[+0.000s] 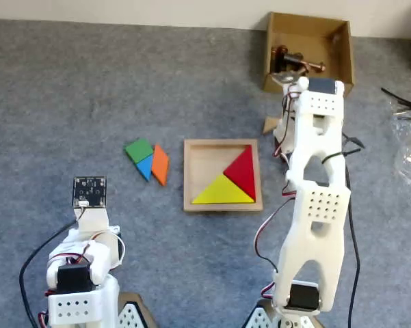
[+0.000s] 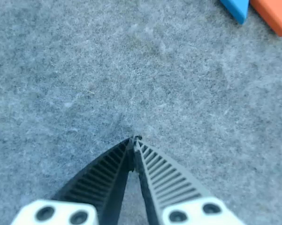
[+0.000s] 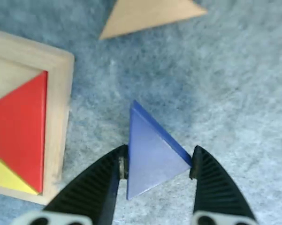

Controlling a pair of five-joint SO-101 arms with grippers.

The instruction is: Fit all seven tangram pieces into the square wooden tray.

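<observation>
Tangram pieces lie scattered, flat and smooth-faced, on a fuzzy grey felt cover (image 1: 89, 89). The square wooden tray (image 1: 222, 143), pale with a raised rim, sits mid-table and holds two large triangles meeting along one edge: a red triangle (image 1: 243, 172) and a yellow triangle (image 1: 222, 191). The rest of its floor is bare wood. Close beside the tray, on the side away from the right arm, a green square (image 1: 139, 149), a light blue triangle (image 1: 146, 166) and an orange parallelogram (image 1: 160, 164) cluster together, touching.

Just beside the tray's outer rim, the right gripper (image 3: 157, 161) has its ridged black fingers (image 3: 123, 161) pinching a dark blue triangle (image 3: 150, 152) from both sides. I cannot tell whether the piece is lifted or resting on the felt. From above, the white right arm (image 1: 314, 205) covers it. An unpainted wooden triangle (image 3: 145, 14) lies near it, cut off at the picture's edge.

The left gripper (image 2: 133, 140) hangs over bare felt with its ribbed fingers pressed together at the tips.

An open cardboard box (image 1: 308, 51) at the far edge holds coppery and dark parts too small to make out.
</observation>
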